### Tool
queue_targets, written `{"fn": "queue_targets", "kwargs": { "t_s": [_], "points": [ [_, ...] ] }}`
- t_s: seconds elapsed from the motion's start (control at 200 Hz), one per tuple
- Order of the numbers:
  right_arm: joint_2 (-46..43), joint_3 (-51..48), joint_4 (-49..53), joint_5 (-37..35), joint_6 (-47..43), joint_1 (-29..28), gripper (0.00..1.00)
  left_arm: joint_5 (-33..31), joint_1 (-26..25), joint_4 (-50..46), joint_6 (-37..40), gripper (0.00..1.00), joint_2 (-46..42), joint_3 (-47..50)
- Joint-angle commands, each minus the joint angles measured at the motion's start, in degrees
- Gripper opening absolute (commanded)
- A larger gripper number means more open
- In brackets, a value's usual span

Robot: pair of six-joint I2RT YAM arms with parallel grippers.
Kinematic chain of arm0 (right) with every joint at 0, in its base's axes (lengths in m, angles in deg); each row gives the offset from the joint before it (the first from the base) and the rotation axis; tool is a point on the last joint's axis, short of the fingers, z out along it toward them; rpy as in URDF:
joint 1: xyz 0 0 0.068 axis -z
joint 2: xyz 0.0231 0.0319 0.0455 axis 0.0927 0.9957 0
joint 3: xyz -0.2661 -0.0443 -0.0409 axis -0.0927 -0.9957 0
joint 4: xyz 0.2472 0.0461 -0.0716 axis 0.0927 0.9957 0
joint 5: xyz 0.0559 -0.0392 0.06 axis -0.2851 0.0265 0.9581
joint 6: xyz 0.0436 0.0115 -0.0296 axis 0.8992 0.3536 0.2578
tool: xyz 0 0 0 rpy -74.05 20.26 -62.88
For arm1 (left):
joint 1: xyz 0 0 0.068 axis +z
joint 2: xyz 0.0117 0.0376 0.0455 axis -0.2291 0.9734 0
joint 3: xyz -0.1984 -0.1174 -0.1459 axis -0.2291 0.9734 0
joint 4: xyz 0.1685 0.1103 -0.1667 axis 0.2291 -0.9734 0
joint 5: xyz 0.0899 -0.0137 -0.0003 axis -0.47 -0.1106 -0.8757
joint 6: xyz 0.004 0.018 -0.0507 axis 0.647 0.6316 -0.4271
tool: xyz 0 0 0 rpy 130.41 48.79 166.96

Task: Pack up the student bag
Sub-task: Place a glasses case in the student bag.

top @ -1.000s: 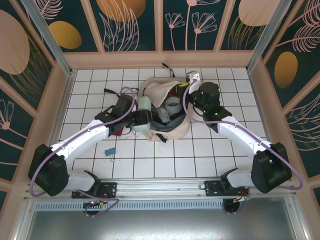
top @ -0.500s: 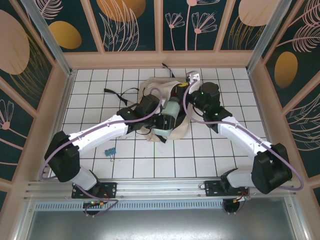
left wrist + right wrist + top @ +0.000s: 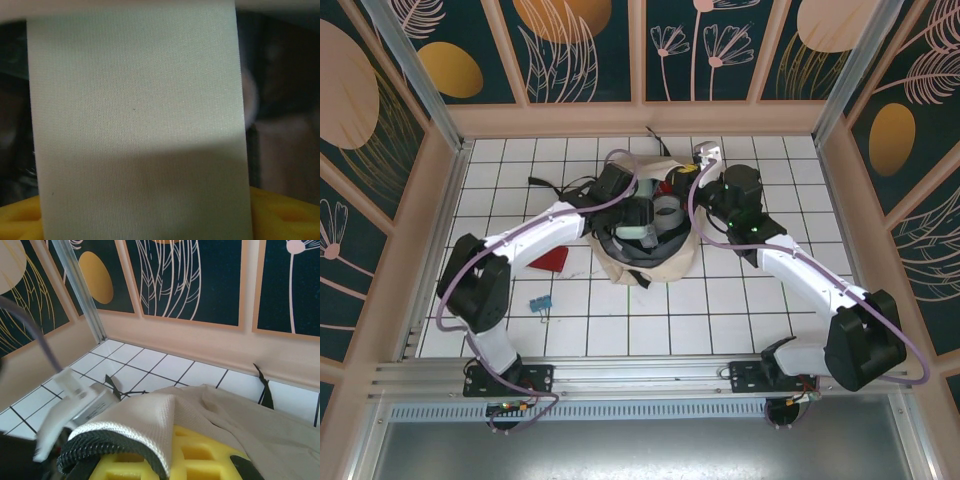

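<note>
Your L hand (image 3: pixel 640 222) pinches a pale green roll (image 3: pixel 135 125) in the big cream cloth backpack (image 3: pixel 670 262); R hand (image 3: pixel 192 456) pinches its rim.

The cream student bag (image 3: pixel 665 262) lies open mid-table, dark lining showing.

Student bag (image 3: pixel 145 427): matt woven cloth (visibly coarse weave); white tiled table (image 3: pixel 500 170) smooth.

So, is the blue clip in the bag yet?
No, the blue clip lies on the white tiled table, well apart from the student bag.
</note>
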Motion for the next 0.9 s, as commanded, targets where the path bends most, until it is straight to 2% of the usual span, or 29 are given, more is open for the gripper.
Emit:
{"fn": "queue_targets", "kwargs": {
  "t_s": [0.0,0.06,0.25,0.315,0.4,0.49,0.681,0.896],
  "points": [
    [-2.9,0.0,-7.2,1.0,1.2,-0.8,0.00,-4.1,1.4,2.4,-2.1,0.72,3.5,-2.4],
    [-2.8,0.1,-7.2,1.1,1.3,-0.8,0.00,-5.0,2.5,3.2,-3.3,0.72,5.0,-2.8],
    [-2.6,-0.1,-7.4,1.3,1.4,-0.8,0.00,-2.5,4.5,6.4,-7.5,0.74,7.8,-3.8],
    [-2.4,0.0,-7.4,1.4,1.5,-0.8,0.00,-3.5,4.5,6.3,-8.3,0.80,8.2,-4.6],
    [-2.3,0.1,-7.4,1.5,1.5,-0.8,0.00,-4.4,4.5,6.0,-8.2,0.98,8.3,-5.0],
    [-2.2,0.0,-7.3,1.2,1.3,-0.8,0.00,-2.7,4.5,6.1,-7.8,0.98,7.2,-4.3],
    [-1.9,0.1,-7.3,1.3,1.4,-0.8,0.00,-2.3,4.4,5.8,-8.7,0.98,-0.6,2.6],
    [-1.0,0.2,-7.5,1.7,1.7,-0.8,0.00,-5.6,4.4,2.7,-10.1,0.98,-15.3,13.5]
  ]
}}
